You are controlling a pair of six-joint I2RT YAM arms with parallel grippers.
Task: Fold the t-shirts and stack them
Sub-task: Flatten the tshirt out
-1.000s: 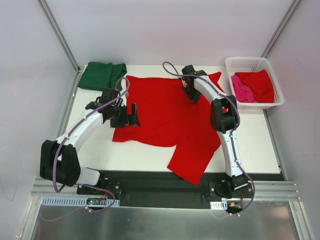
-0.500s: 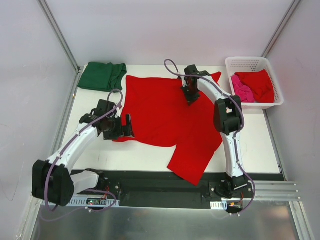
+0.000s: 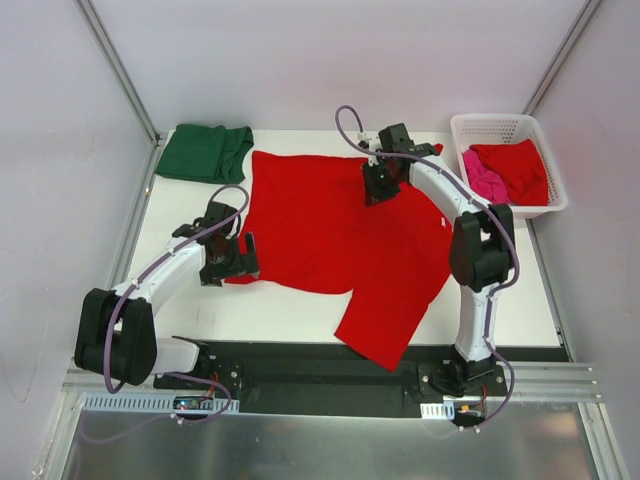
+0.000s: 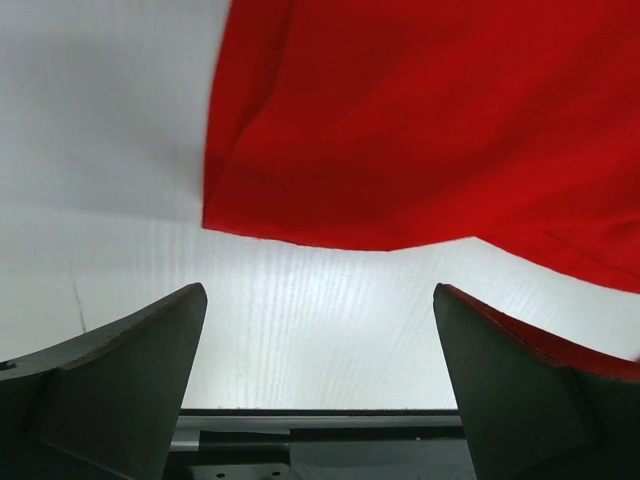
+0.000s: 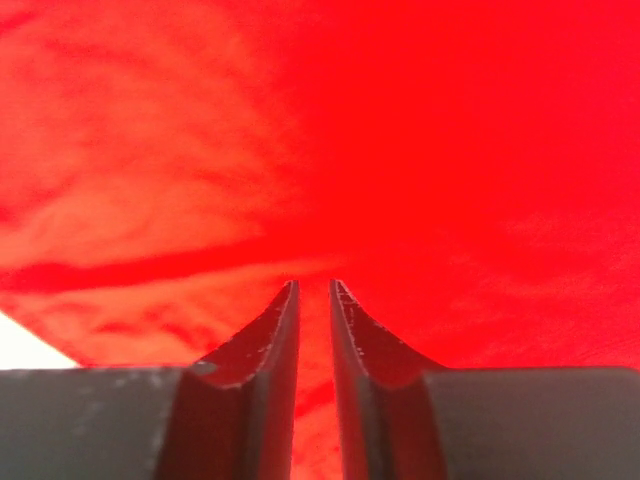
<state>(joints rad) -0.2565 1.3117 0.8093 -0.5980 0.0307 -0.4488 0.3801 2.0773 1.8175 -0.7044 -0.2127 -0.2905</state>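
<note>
A bright red t-shirt point(image 3: 330, 225) lies spread out on the white table, one part trailing toward the front edge. My left gripper point(image 3: 247, 258) is open and empty, low over the table just off the shirt's near-left corner; in the left wrist view that corner point(image 4: 300, 215) lies ahead of the gripper point(image 4: 320, 290). My right gripper point(image 3: 372, 187) is above the shirt's far middle. In the right wrist view the gripper point(image 5: 314, 285) is nearly closed, with red cloth below the narrow gap. A folded dark green t-shirt point(image 3: 205, 151) lies at the far left.
A white lattice basket point(image 3: 500, 124) at the far right holds another red t-shirt point(image 3: 515, 168) and a pink one point(image 3: 485, 186). Metal frame posts stand at the back corners. The black base rail runs along the near edge.
My left gripper has drawn back off the shirt toward the near left and now sits by its near-left corner. My right gripper has shifted slightly left and its elbow has swung right.
</note>
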